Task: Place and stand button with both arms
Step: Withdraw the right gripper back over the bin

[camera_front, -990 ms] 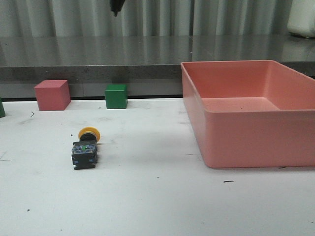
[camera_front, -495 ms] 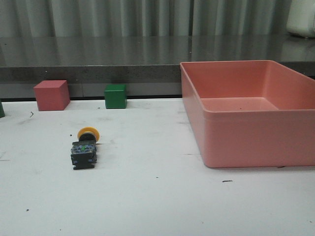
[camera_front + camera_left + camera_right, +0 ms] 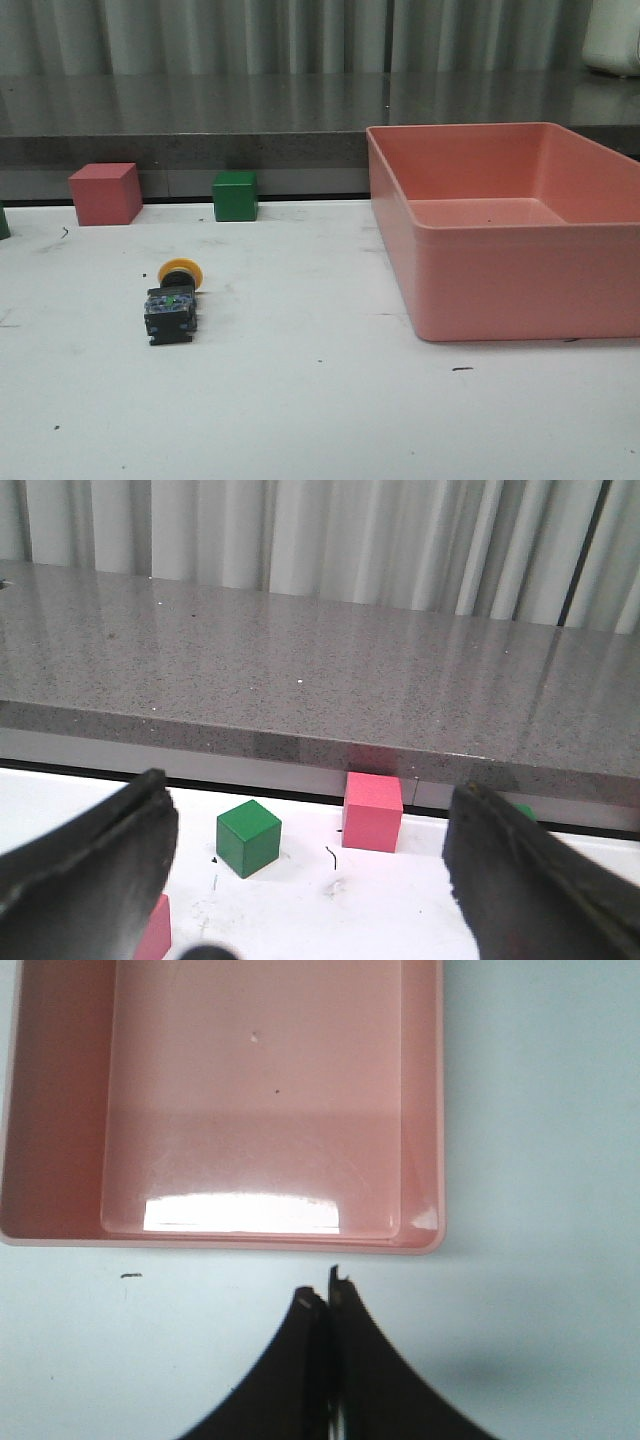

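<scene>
The button (image 3: 173, 300) lies on its side on the white table at the left in the front view. Its yellow cap points away from the camera and its black body with the bluish-clear base faces the camera. No arm shows in the front view. My left gripper (image 3: 312, 786) is open and empty, its black fingers (image 3: 90, 870) wide apart; the button is out of its view. My right gripper (image 3: 325, 1296) is shut and empty, above the bare table just outside the rim of the pink bin (image 3: 220, 1241).
The large empty pink bin (image 3: 500, 285) fills the right side. A pink cube (image 3: 104, 193) and a green cube (image 3: 235, 195) stand along the back edge under a grey ledge. The left wrist view shows a green cube (image 3: 248, 837) and a pink cube (image 3: 372, 811).
A dark gripper tip at the top of the front view earlier has moved sideways out of view. The button and cubes have not moved.
</scene>
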Available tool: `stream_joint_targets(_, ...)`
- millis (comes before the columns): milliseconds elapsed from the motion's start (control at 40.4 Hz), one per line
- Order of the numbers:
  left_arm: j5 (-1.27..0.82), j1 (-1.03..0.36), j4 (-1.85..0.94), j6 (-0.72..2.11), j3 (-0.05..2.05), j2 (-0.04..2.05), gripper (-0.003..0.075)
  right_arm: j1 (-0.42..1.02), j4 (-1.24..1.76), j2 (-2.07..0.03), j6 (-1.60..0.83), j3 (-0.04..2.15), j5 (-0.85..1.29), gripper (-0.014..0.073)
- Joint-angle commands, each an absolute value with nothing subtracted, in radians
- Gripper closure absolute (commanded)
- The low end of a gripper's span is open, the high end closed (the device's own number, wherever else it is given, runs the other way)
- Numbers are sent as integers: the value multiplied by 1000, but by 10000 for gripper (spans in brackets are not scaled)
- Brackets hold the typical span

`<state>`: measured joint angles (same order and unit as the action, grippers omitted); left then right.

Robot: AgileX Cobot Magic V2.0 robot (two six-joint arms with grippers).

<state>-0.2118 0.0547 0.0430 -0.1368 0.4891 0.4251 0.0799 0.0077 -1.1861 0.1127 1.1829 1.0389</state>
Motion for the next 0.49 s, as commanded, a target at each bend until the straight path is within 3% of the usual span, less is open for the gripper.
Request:
stream_joint_targets(0, -137, 56, 43, -145, 524, 437, 196, 74, 0, -1004, 100, 1027, 809, 662)
stream_joint_targets(223, -133, 56, 43, -145, 524, 437, 196, 74, -62, -655, 100, 712, 550, 662)
stream_joint_targets(470, -131, 56, 43, -145, 524, 437, 196, 74, -70, -344, 100, 459, 445, 662)
